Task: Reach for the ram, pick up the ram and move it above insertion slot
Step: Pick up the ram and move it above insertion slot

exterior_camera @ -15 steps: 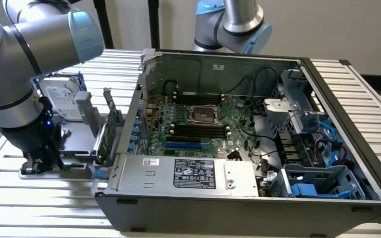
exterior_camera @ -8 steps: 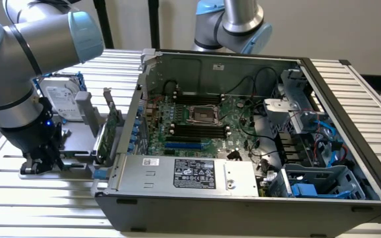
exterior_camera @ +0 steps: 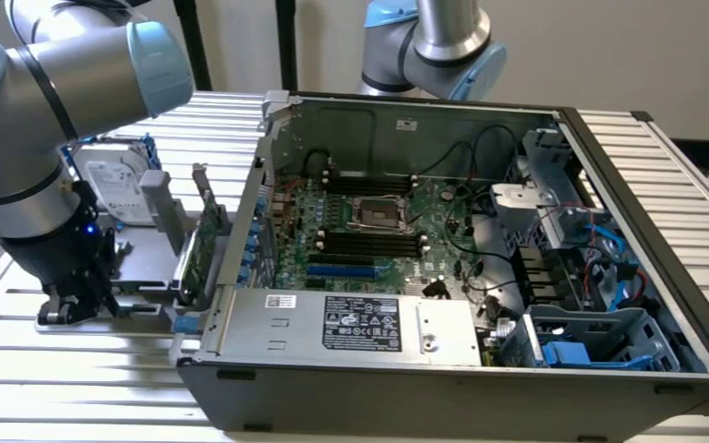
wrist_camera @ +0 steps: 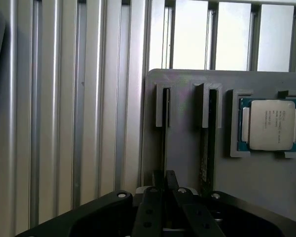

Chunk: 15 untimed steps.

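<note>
At the exterior view's left the gripper (exterior_camera: pixel 69 309) is down on the near end of the grey holder (exterior_camera: pixel 145 268), with the hard drive (exterior_camera: pixel 114 185) at the holder's far end, the green expansion card (exterior_camera: pixel 207 242) on its right edge and the open computer case (exterior_camera: pixel 478 369) beyond that. In the wrist view the gripper (wrist_camera: pixel 165 183) sits over one holder (wrist_camera: pixel 187 148) slot, where the ram (wrist_camera: pixel 165 143) stands on edge as a thin dark line. Whether the jaws pinch it cannot be told; a second stick (wrist_camera: pixel 205 158) fills the next slot, and a processor (wrist_camera: pixel 271 123) lies past it.
</note>
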Each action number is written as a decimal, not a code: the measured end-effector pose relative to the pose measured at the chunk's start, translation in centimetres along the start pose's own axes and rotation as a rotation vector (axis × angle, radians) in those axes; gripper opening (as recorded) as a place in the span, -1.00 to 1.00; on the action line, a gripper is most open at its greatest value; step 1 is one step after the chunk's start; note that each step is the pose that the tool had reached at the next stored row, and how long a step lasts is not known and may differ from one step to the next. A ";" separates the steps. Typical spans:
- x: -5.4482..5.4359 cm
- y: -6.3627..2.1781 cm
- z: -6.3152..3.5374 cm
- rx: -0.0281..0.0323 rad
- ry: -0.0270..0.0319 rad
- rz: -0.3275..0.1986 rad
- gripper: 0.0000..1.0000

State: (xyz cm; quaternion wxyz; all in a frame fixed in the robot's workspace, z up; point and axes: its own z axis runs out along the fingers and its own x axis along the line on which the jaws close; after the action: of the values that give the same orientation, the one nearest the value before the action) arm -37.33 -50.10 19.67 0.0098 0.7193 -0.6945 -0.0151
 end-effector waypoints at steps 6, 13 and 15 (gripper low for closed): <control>0.0 0.04 -1.07 -0.0001 -0.0003 0.000 -0.73; 0.0 0.14 -3.99 -0.0002 -0.0001 0.000 -0.73; 0.0 0.17 -4.93 -0.0002 -0.0002 0.000 -0.73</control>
State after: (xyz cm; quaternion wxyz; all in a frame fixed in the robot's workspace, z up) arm -37.33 -50.10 24.60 0.0098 0.7193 -0.6945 -0.0152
